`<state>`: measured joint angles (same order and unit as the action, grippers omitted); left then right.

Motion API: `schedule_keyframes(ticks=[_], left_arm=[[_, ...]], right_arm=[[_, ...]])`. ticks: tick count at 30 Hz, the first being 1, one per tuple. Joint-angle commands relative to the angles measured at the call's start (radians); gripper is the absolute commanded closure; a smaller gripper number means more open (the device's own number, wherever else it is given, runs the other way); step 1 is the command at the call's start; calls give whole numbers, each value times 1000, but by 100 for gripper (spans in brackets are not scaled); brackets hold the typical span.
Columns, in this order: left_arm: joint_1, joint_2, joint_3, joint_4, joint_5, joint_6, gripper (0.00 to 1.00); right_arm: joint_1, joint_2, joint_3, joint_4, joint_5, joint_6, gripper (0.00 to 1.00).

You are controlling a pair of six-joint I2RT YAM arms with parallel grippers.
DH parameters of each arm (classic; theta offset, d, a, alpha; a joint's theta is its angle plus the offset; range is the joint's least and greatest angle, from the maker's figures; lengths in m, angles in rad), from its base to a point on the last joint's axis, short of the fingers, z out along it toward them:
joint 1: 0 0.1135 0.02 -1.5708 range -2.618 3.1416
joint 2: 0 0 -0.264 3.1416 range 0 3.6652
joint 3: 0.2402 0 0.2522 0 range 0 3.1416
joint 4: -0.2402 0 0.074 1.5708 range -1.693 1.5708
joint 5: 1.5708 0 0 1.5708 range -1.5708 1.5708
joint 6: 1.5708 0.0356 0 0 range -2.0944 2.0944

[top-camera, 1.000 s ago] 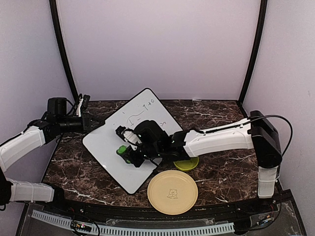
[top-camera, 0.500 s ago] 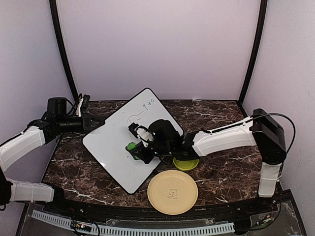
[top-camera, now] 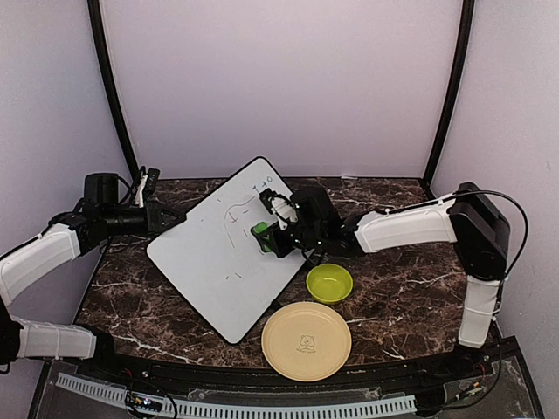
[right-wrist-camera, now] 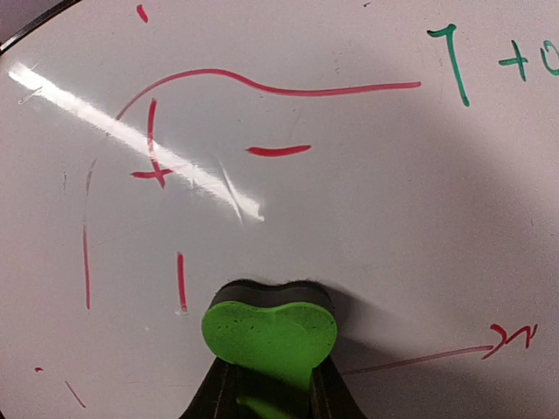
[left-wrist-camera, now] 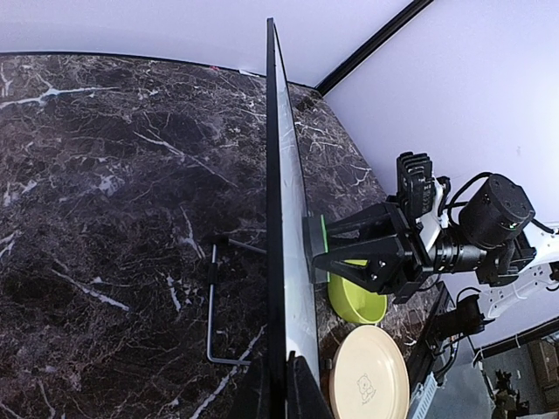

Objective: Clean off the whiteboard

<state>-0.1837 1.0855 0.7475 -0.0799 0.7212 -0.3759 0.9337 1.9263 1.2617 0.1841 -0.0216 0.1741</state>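
The whiteboard [top-camera: 210, 262] lies cornerwise on the left and middle part of the marble table [top-camera: 393, 288]. Its left corner is clamped between the closed fingers of the left gripper [top-camera: 168, 218]. One second ago the right gripper [top-camera: 266, 234] was over the near middle of the board and its arm covered most of the green bowl [top-camera: 329, 283]. Now it is farther and more to the right, near the middle of the board, and the bowl shows whole. The board, plate and left gripper have not moved.

Counted from near to far: one beige plate [top-camera: 306, 340], one bowl, one whiteboard, one green eraser [right-wrist-camera: 269, 330] and two grippers. The right gripper is closed on the eraser, whose dark pad touches the board face.

On the whiteboard [right-wrist-camera: 349, 192] red lines and green signs are left just beyond the eraser. A green mark at the right is cut by the picture edge. From above the marks are too small to read. The left wrist camera sees the whiteboard [left-wrist-camera: 278, 218] only edge-on, and its own fingers are cut off at the bottom.
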Motion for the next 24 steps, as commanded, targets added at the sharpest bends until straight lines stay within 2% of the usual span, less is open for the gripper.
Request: schedule_keyframes(ticks=[1,16,20,24], left_arm=[[-28,14,-8,-28,23,55,100],[-28,8,-10,-29,22,55,100],[-28,5,-11,-28,21,54,100],[-29,4,-11,-29,18,55,100]], right_arm=[[-22,43,-30,-64,50,3,100],[269,78,-9,-14,38,36,100],[282,76,-37,-5,43,52,100],[223,42,-115,19,48,72,100]])
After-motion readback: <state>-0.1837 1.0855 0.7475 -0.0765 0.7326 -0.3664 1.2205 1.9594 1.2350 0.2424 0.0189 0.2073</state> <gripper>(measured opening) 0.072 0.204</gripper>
